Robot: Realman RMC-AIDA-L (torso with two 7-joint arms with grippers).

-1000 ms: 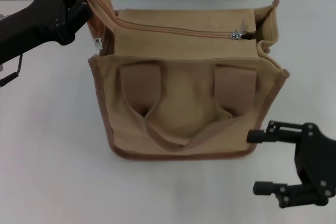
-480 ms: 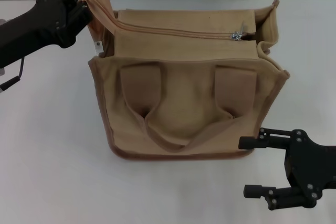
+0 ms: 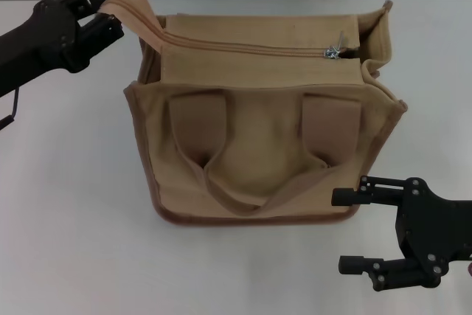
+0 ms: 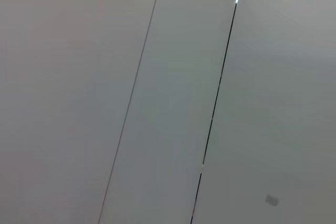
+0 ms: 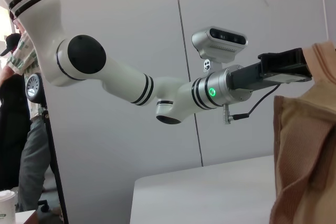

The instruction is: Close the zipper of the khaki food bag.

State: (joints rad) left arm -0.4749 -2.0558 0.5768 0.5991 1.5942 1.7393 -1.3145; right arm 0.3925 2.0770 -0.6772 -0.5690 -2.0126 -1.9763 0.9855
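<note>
The khaki food bag (image 3: 258,160) stands in the middle of the white table in the head view, handles facing me. Its zipper (image 3: 243,48) runs along the top, with the silver pull tab (image 3: 333,48) near the right end, by the upright right flap. My left gripper (image 3: 103,7) is opening to let go of the zipper's fabric end at the bag's back left corner, which sticks up and out to the left. My right gripper (image 3: 346,230) is open and empty, low at the bag's front right corner. The bag's edge also shows in the right wrist view (image 5: 307,145).
The white table (image 3: 66,204) spreads around the bag. A grey panelled wall (image 4: 168,98) fills the left wrist view. The right wrist view shows my left arm (image 5: 131,85) and a person (image 5: 21,129) standing at the far edge.
My left gripper has started to open, letting go of the zipper's end. My right gripper has moved left and down toward the bag's front right corner.
</note>
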